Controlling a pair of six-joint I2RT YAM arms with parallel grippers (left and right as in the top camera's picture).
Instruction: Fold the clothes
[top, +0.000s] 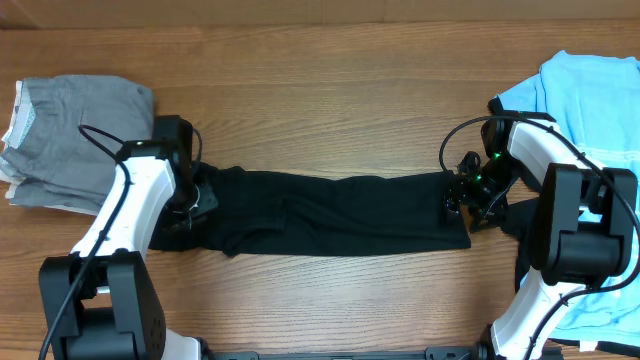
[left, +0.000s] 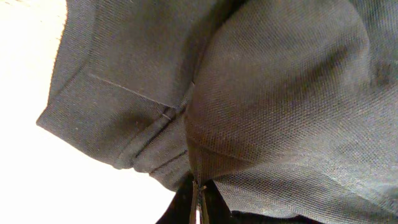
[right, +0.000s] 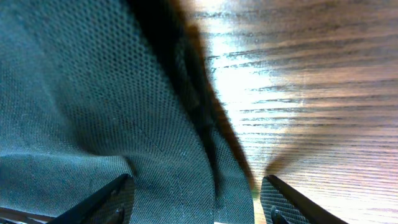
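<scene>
The black tee (top: 330, 212) lies folded into a long strip across the middle of the wooden table (top: 320, 90). My left gripper (top: 200, 200) is at its left end; in the left wrist view the fingers (left: 199, 202) are shut on a pinch of the black fabric (left: 280, 93). My right gripper (top: 462, 200) is at the strip's right end. In the right wrist view its fingers (right: 196, 202) are spread wide, open, straddling the black fabric's edge (right: 81, 93). A light blue tee (top: 590, 90) lies at the far right, partly under the right arm.
A stack of grey and white garments (top: 80, 130) sits at the far left. Bare wood (right: 311, 81) shows just right of the black tee's edge. The arm bases stand at the front edge on both sides.
</scene>
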